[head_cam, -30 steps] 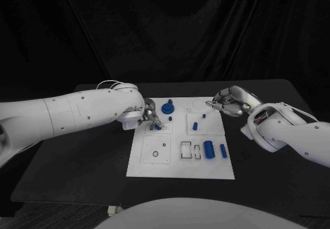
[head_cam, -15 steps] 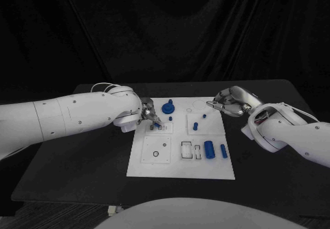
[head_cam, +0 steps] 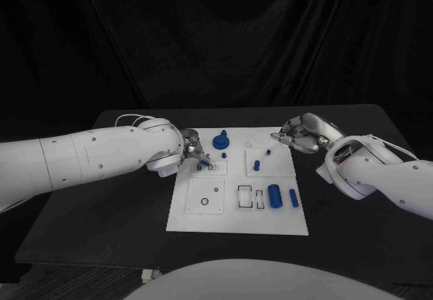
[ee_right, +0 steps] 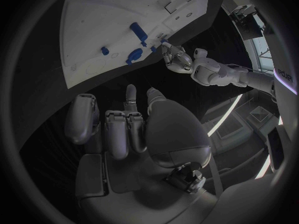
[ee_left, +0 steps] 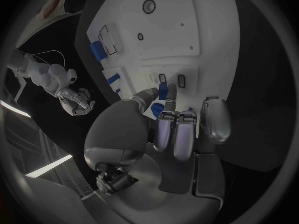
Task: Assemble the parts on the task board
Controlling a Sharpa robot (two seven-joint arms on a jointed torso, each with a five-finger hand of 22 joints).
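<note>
Since a second ago, the left hand (head_cam: pixel 192 154) has slid a little toward the white flat task board's (head_cam: pixel 216 215) left edge, pinching a small blue peg (ee_left: pixel 163 90) over it. Curled in on nothing, the right hand (head_cam: pixel 296 135) hangs at the board's far right corner.

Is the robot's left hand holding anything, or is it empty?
Holding: the left hand pinches a small blue part over the task board.

Robot lab: black-draped backdrop (head_cam: pixel 216 56), black table (head_cam: pixel 108 212), white task board (head_cam: pixel 236 215).

left robot hand (ee_left: pixel 177 127) pinching blue part (ee_left: pixel 163 90), task board (ee_left: pixel 181 40)
</note>
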